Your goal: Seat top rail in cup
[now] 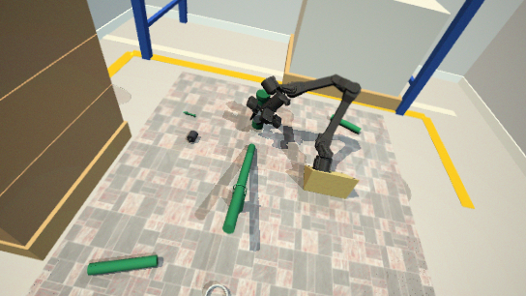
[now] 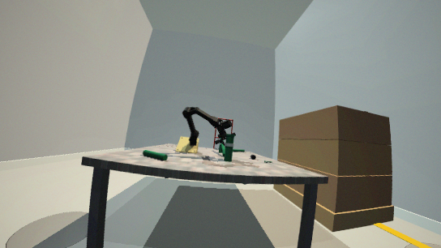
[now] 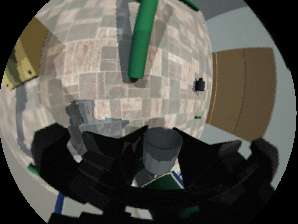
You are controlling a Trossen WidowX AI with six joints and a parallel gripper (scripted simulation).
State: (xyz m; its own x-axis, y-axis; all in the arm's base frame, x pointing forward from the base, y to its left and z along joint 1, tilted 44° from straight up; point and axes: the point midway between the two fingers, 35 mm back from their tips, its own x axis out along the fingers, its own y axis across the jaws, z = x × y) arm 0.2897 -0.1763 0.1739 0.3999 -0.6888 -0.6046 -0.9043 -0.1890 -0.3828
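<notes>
The green rail (image 1: 246, 166) (image 3: 144, 42) slants through the loop cap (image 1: 239, 188). Its end nearer the post is outside the cup, with a gap between them. The grey rail-end cup (image 3: 162, 150) is beside the big green post (image 1: 262, 95) (image 2: 229, 152) (image 3: 167, 181), its mouth visible between the fingers. The brace band (image 2: 229, 144) shows pale on the upper part of the post. My gripper (image 1: 256, 115) (image 3: 160, 129) is shut on the cup, not on the rail. The arm hides much of the post in the top view, and the cup's join to the band is hidden.
Loose green tubes (image 1: 123, 264) (image 1: 346, 124) lie at the near left and far right. A black fitting (image 1: 192, 135) (image 3: 200, 85) and a small green part (image 1: 189, 114) lie left of the post. A ring (image 1: 217, 288) is at the near edge. The arm's base has a yellow plate (image 1: 331, 184).
</notes>
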